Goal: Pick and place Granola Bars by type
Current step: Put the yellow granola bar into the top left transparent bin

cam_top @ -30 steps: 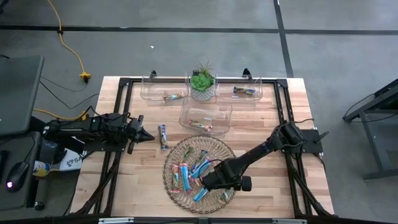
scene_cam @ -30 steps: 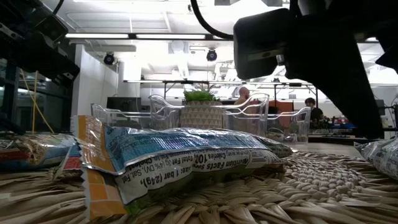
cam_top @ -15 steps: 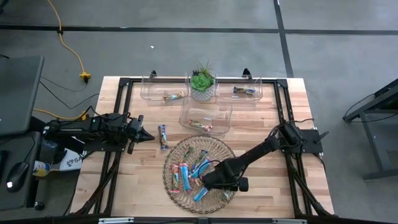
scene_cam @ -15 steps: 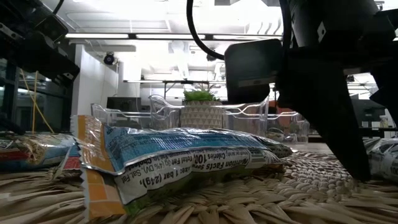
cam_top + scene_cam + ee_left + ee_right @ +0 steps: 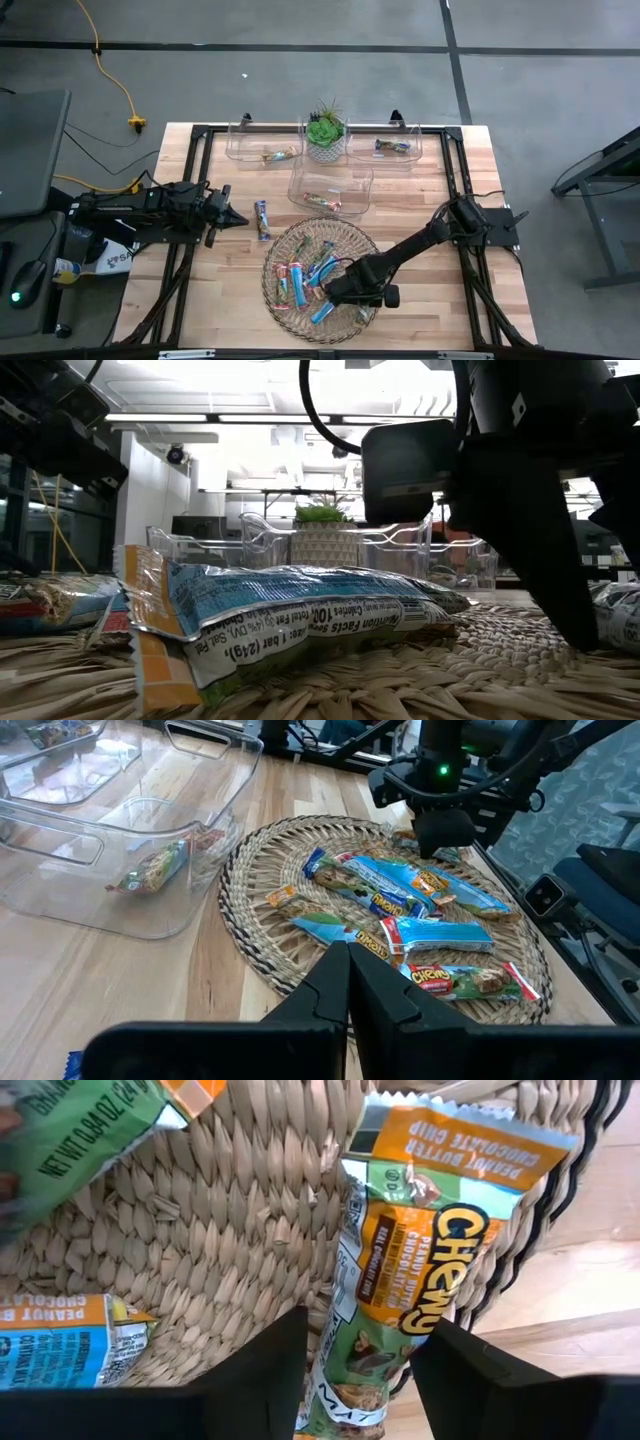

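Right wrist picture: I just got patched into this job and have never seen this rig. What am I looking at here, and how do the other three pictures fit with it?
That view comes from a camera on the right arm, looking past its two dark fingers. Between them lies an orange and green wrapped granola bar on the round woven wicker tray. The fingers stand on either side of it and are not yet clamped.

The overhead picture shows the whole wooden table: the right gripper is down over the tray, and the left gripper waits shut at the table's left, holding nothing. Behind the tray stand three clear plastic rectangular bins, each with a bar inside, and a small potted plant.

The low picture looks level across the tray. The left wrist picture looks over the tray from the left side.
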